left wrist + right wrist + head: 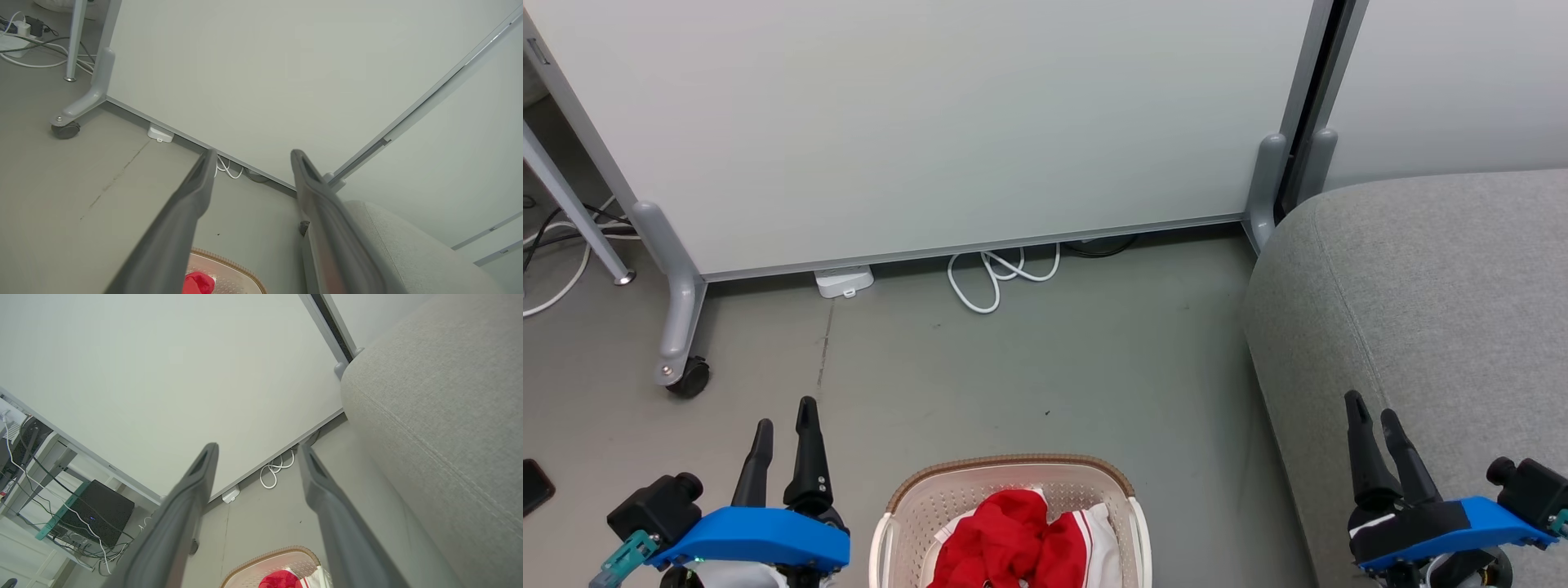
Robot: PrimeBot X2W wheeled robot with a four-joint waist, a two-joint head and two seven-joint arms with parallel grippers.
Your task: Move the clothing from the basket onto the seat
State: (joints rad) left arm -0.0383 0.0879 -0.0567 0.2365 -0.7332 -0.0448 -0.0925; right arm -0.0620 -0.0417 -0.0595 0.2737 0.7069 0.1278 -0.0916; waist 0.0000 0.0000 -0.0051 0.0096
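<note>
Across the grey floor (1029, 384), a pale partition panel (931, 122) on grey legs, black castor (690, 378) at the left foot. Under its lower edge, small white box (844, 281) and looped white cable (1001, 278), apart. Thin crack (823, 347) in the floor below the box.

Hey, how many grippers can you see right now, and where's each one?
2. The left gripper, dark-fingered on a blue mount, is open above the grey floor, left of the cream-white plastic basket. The right gripper, also open, hangs over the edge of the grey fabric sofa.
</note>
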